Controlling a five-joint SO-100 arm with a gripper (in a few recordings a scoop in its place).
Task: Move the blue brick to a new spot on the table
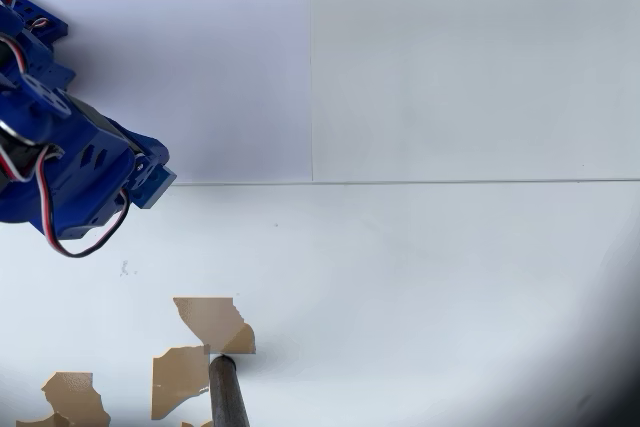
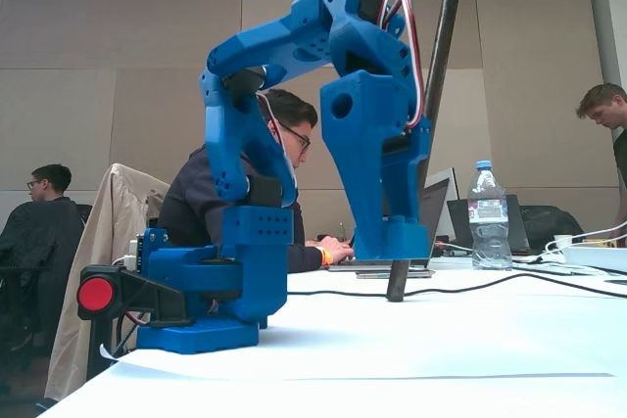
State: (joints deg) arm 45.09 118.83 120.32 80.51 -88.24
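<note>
I am working over a wide white table [image 1: 420, 277] with thin seam lines, a whiter paper sheet [image 1: 200, 57] and brown torn patches [image 1: 212, 322]. My blue plastic arm's gripper [image 2: 404, 242] hangs low, several centimetres above the surface. Its jaws stand a little way apart, closed on something between them. That is the small blue studded brick. I judge it light, rigid and slick: best pinched across two flat opposite sides.
</note>
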